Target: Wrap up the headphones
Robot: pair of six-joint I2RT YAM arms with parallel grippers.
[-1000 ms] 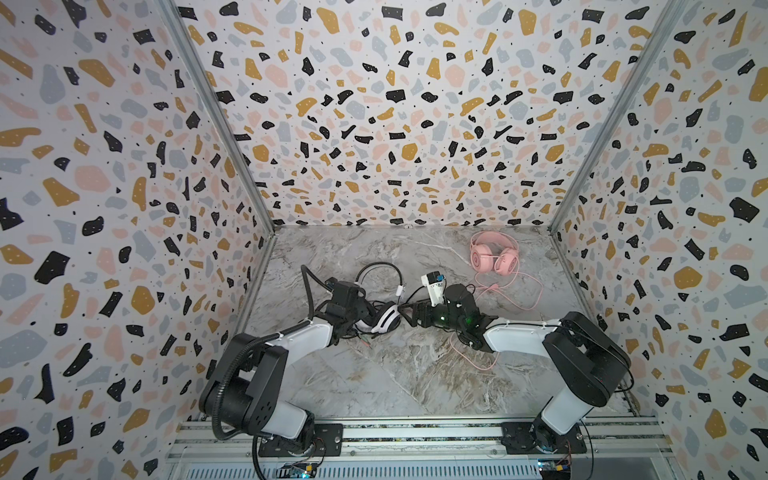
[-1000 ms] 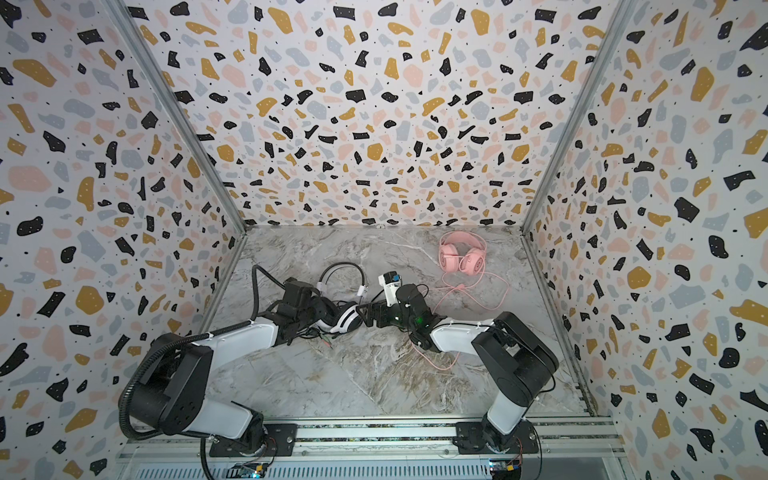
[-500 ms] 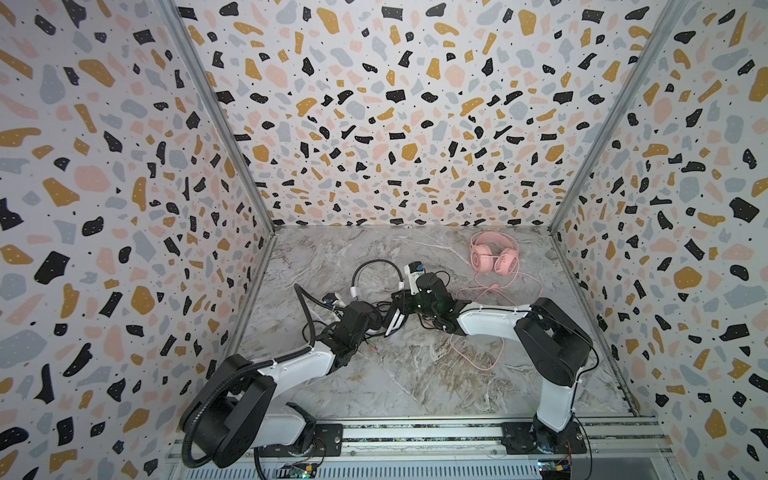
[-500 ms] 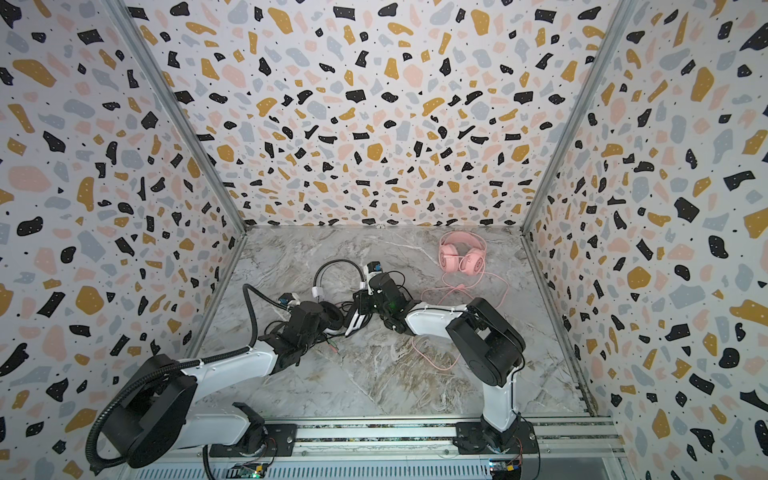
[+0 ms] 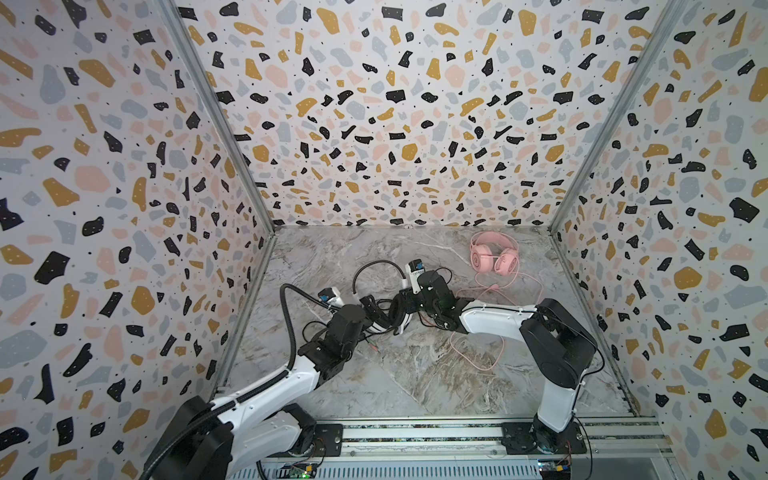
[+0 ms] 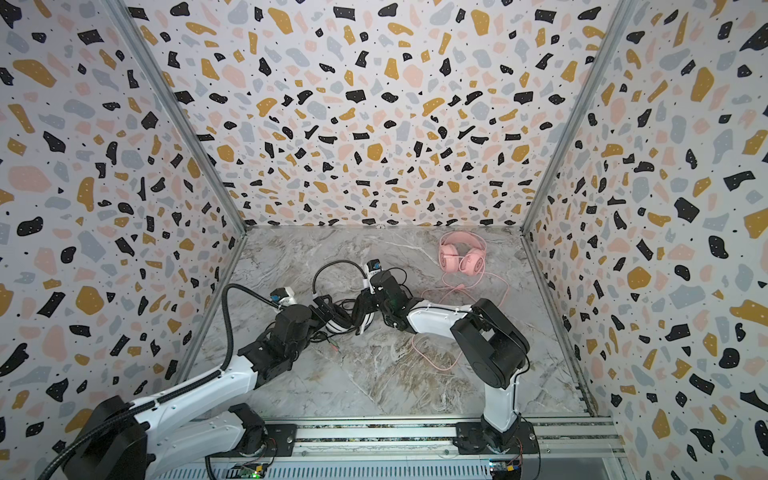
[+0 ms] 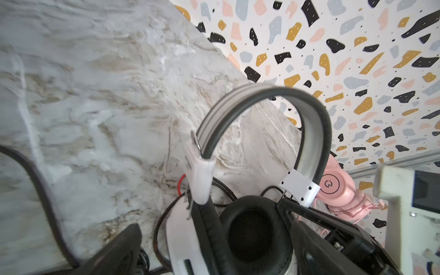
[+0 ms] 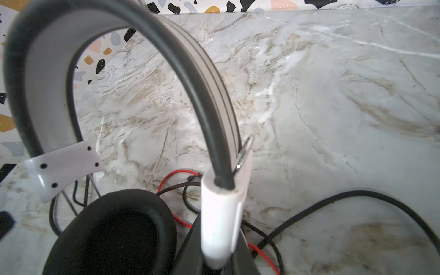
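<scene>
Got the white headset point(image 5: 379, 326) sitting mid-table point(image 5: 415, 382), band arched up, black cable tangled beside the cups. Looking at the left gripper point(image 7: 214, 229): spread wide, straddling one cup without squeezing it. Over on the right gripper point(image 8: 216, 252): pinched narrow, clamped on the white end piece of the band. Spotted the pink headset point(image 5: 494, 258) by the back wall, well apart, cord trailing forward.

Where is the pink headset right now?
In a top view the pink headset lies on the marble floor close to the back wall, right of centre, behind and to the right of the white headset.
</scene>
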